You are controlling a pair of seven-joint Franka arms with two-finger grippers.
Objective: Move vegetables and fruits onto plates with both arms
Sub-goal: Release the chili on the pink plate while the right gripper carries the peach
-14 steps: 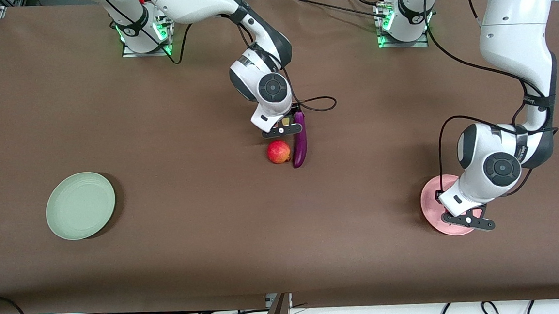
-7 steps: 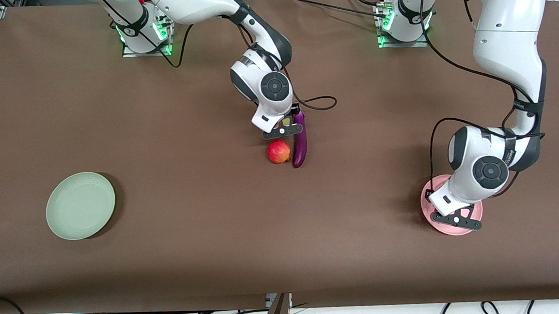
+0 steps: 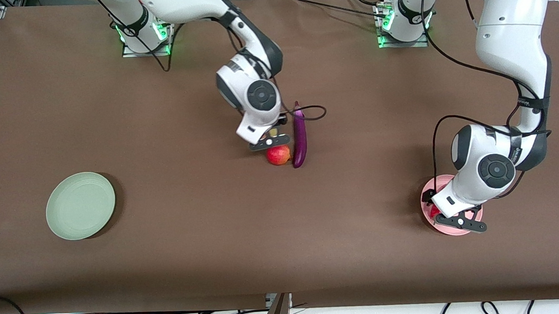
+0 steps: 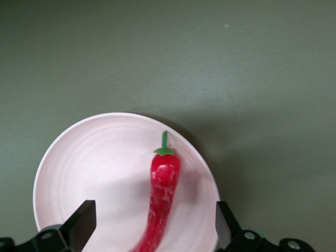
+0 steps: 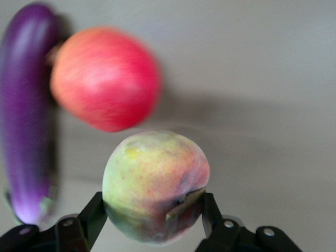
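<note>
Front view: the right claw (image 3: 272, 137) hangs over the red apple (image 3: 278, 155), which lies beside the eggplant (image 3: 299, 137) mid-table; the left claw (image 3: 450, 213) is over the pink plate (image 3: 477, 214); the green plate (image 3: 80, 205) sits toward the right arm's end

Left wrist view: fingers spread wide, holding nothing, above the chili (image 4: 160, 197) lying on the pink plate (image 4: 94, 163)

Right wrist view: fingers clamped on the peach (image 5: 155, 185)
</note>
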